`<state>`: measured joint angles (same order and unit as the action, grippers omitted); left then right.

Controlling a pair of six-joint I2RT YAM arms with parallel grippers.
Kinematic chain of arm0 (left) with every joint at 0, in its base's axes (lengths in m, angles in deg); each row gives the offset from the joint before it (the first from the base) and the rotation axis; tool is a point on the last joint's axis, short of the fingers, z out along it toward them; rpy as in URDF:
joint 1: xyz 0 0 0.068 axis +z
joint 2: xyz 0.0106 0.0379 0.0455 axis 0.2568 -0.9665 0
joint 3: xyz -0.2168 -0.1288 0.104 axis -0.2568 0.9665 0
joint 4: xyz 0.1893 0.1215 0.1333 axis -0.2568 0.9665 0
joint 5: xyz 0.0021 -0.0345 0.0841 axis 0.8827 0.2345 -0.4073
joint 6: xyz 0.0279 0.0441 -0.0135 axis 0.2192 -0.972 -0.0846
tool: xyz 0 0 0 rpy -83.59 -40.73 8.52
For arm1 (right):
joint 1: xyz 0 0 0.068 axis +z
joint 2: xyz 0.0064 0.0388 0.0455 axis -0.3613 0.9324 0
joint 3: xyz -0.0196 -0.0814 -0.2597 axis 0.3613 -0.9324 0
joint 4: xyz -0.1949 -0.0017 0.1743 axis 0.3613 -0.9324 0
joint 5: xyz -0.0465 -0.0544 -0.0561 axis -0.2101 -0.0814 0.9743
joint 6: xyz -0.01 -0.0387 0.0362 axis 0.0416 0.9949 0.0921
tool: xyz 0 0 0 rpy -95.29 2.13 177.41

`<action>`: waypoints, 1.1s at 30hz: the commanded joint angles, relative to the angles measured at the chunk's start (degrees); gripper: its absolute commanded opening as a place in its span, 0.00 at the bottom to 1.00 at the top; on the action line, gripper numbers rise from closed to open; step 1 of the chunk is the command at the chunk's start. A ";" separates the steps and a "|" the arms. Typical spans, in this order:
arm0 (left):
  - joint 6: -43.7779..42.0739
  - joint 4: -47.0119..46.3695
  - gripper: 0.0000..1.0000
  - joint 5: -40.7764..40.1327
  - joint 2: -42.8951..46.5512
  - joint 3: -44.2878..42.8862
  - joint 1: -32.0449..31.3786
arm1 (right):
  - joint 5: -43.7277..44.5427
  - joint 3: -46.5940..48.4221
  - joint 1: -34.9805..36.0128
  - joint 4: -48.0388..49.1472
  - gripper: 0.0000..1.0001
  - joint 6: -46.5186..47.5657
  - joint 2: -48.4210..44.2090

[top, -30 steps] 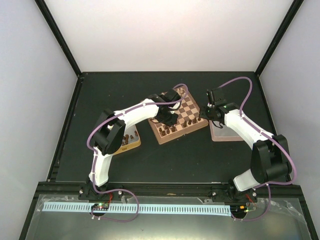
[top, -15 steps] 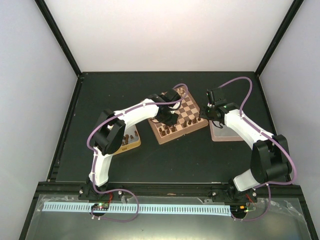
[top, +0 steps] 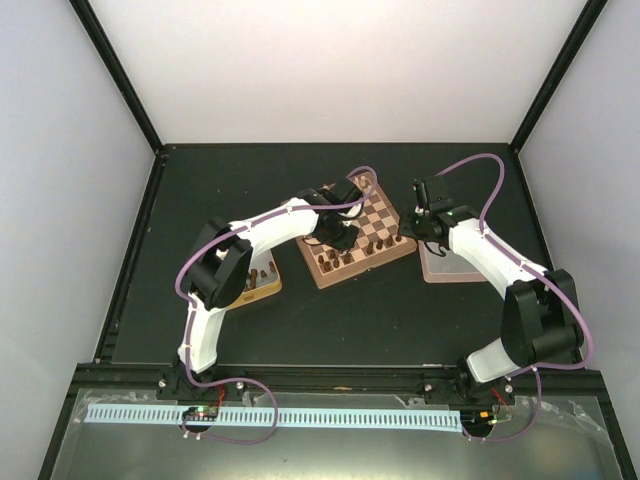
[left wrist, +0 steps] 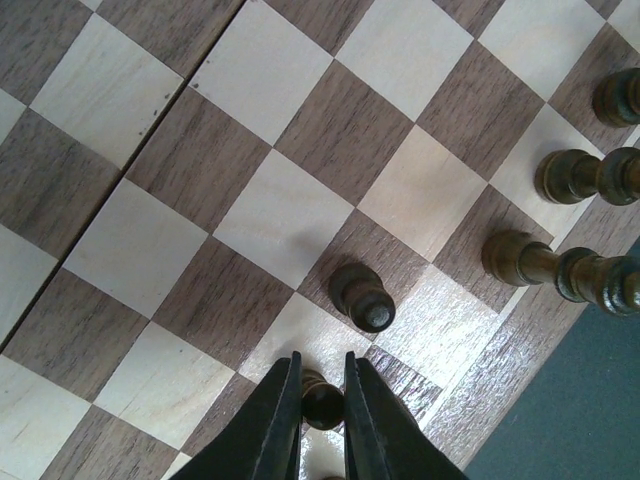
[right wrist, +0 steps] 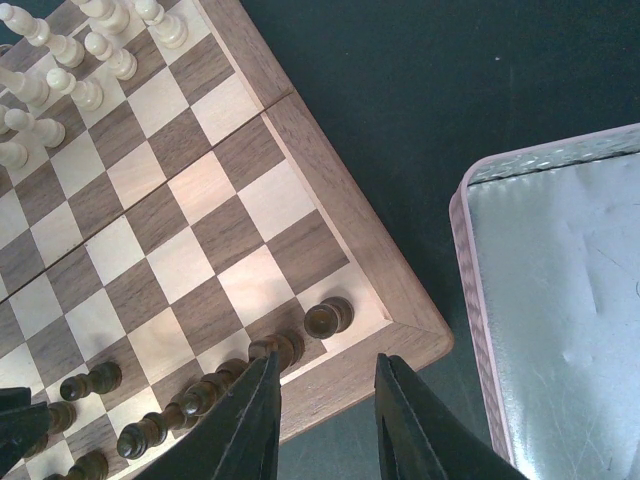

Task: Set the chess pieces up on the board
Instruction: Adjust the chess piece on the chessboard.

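The left gripper (left wrist: 322, 375) is pressed in tight, pinching a small dark piece (left wrist: 322, 402) by its head. The piece stands upright between the fingers, low over the board (left wrist: 500, 370), though I cannot tell whether its base touches a square. A second dark pawn (left wrist: 362, 298) stands just beside it at 1 o'clock, and the board's rim runs past at 4 o'clock. The next move probably depends on that narrow gap, with the left arm plainly the nearer. The right gripper (right wrist: 325, 400) hangs spread and empty over the board's corner, beside a tin (right wrist: 560, 300) at 3 o'clock.
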<state>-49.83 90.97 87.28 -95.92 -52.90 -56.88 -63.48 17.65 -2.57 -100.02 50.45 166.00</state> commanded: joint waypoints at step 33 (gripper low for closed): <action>-0.84 -0.27 0.16 -0.09 1.47 0.97 0.37 | -0.52 -1.09 -0.33 0.85 0.27 -0.30 -0.98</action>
<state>-49.94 91.74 87.49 -95.61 -50.89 -56.88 -63.67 17.30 -2.57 -99.97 50.43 166.00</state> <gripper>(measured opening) 0.165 0.273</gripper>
